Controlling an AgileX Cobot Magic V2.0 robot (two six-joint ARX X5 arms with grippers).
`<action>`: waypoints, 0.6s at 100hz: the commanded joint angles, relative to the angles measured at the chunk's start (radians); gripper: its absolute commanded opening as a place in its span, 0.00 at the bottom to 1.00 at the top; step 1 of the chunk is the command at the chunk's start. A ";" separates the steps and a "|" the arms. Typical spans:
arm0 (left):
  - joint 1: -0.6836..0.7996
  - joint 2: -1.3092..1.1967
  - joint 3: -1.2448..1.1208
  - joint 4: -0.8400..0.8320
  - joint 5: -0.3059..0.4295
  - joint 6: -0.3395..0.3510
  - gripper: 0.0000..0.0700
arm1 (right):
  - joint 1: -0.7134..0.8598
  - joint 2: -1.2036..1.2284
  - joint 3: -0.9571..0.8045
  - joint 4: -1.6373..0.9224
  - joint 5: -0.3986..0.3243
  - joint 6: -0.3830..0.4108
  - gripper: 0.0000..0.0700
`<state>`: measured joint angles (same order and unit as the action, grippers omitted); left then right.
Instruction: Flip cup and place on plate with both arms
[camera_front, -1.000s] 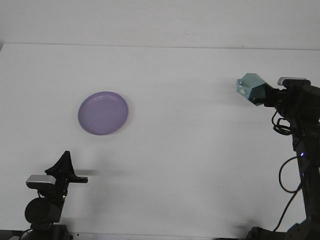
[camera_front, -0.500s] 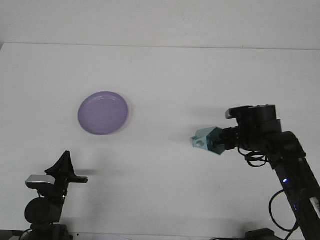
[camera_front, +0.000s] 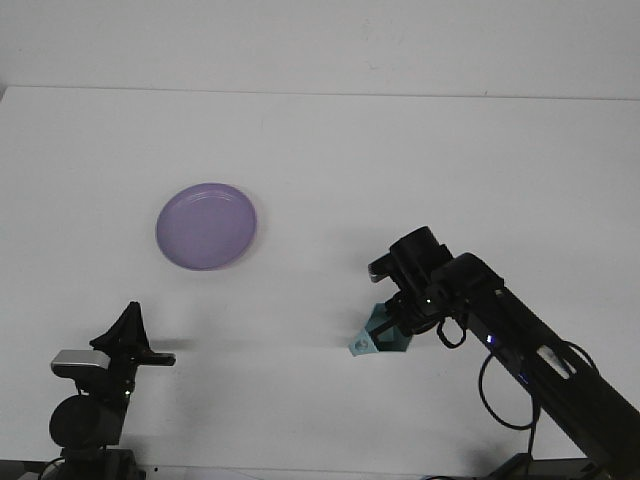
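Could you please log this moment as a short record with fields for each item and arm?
cup: teal, faceted, low over or on the table, centre-right
plate: purple, bare, left of centre
cup to plate: apart, cup nearer the robot and to the right
right pincer: at the cup, holding it from above
left pincer: near bottom left corner, away from cup and plate
table: white
task stage: cup not yet on plate
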<state>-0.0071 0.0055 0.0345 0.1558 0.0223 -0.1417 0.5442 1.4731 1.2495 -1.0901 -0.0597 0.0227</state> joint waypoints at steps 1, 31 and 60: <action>0.000 -0.001 -0.011 0.010 0.000 -0.002 0.02 | 0.013 0.036 0.022 -0.001 0.011 -0.019 0.01; 0.000 -0.001 -0.011 0.010 0.000 -0.002 0.02 | 0.012 0.119 0.022 -0.014 0.007 -0.047 0.01; 0.000 -0.001 -0.011 0.010 0.000 -0.002 0.02 | -0.005 0.110 0.107 -0.058 -0.019 -0.073 0.60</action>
<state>-0.0071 0.0051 0.0345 0.1555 0.0223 -0.1421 0.5415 1.5757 1.2987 -1.1385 -0.0784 -0.0238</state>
